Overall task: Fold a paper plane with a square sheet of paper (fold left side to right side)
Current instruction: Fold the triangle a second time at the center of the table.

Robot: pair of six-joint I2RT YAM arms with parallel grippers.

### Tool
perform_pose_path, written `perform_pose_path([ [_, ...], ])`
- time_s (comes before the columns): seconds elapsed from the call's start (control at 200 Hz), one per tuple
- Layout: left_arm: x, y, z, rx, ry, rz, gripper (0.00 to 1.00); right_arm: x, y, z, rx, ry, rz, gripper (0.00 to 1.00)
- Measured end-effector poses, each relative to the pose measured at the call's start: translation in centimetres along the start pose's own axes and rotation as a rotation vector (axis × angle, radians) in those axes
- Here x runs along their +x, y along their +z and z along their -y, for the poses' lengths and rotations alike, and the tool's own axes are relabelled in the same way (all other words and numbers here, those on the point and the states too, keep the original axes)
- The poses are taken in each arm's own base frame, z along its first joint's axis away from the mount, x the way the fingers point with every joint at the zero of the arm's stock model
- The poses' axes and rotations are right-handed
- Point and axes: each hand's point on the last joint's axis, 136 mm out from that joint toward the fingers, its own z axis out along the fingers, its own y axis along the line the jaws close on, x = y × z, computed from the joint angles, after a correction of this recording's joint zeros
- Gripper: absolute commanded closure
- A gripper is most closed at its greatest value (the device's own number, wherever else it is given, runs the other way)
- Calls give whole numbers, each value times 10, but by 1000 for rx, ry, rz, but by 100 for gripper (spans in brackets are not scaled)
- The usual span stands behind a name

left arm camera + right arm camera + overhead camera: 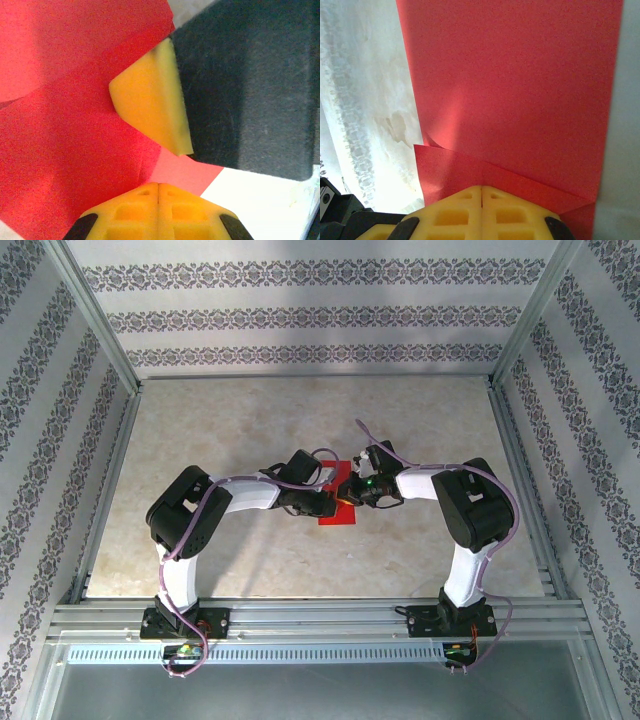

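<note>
**Together on the square sheet of paper [336, 516]: left end effector [330, 500] and right end effector [351, 496], each with its fingers pressed tight**

Nearest in the top view, the two arm bases sit bolted to a metal rail [320, 618] along the near edge of the desk [230, 430]. The white arms bend inward from there. Their wrists meet, almost touching, around the middle of the desk, right above the red sheet.

In the left wrist view, the left end effector [158, 186] has its yellow fingers set flat against each other with no gap. Its tips are over red paper, but I cannot tell whether a layer is caught between them. Just beyond, a yellow finger [150, 107] of the right end effector and its black body come in from the right, low over the sheet [65, 150]. The paper is not flat here: one layer lifts at the upper left, and pale desk shows at the lower right.

In the right wrist view, the right end effector [481, 190] also has its fingers together. Its tips are at a folded flap whose edge slants down from left to right. Past the flap, the sheet [520, 90] runs away flat between two long straight edges, with marbled desk [365, 100] on the left.

Farther off, the beige desk continues to patterned walls [320, 320].
</note>
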Motion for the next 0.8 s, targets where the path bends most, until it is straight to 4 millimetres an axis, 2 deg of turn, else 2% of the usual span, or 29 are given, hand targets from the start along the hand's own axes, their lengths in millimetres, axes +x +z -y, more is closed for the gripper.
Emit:
perform_pose_path([
  [0.28,8,1,-4,6,7,-4,100,-1,-1,1,6,4,-6,100],
  [0.8,28,-9,-7,12,17,7,100,-2,-2,3,5,-7,-11,100],
])
